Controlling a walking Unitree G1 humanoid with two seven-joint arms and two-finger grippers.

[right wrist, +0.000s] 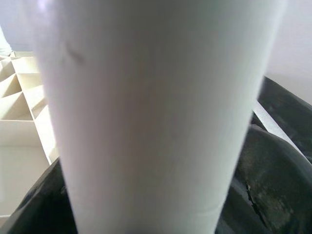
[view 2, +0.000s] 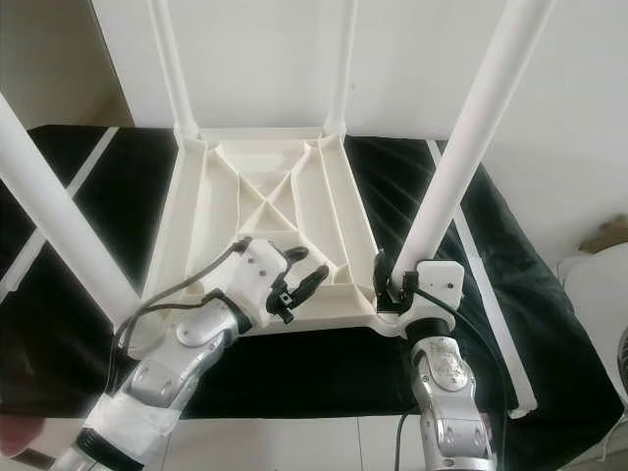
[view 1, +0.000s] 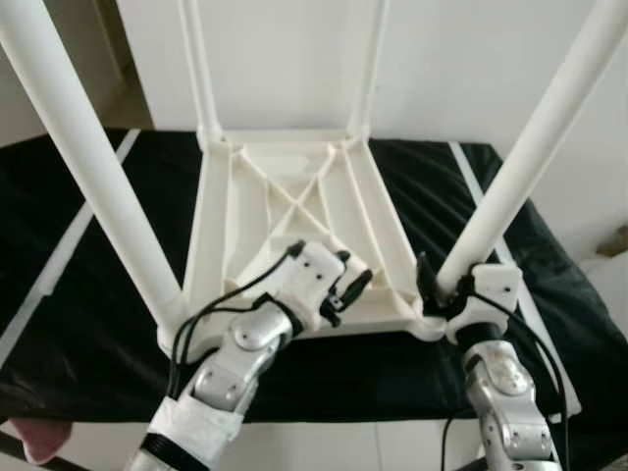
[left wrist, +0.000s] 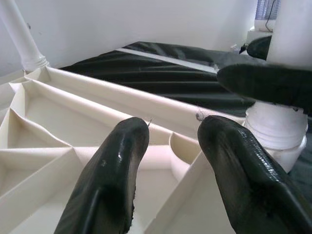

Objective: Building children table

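White plastic, the table (view 1: pixel 294 211) lies upside down on a black sheet (view 1: pixel 88 226), ribbed underside up, all four legs standing in their corner sockets. The near-right leg (view 1: pixel 535 147) rises up and outward from its socket, its long axis leaning away to the right; the right claw (view 1: pixel 442 287) is clamped round its base. The left claw (view 1: pixel 345 292), fingers (left wrist: pixel 114 170) parted and empty, hovers over the ribs just inboard, pointing toward the table's right edge.

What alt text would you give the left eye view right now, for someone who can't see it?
An upturned white children's table lies on a black cloth, its four legs pointing up. The right gripper is closed around the base of the near right leg, while the left gripper hovers with jaws open over the ribbed underside.
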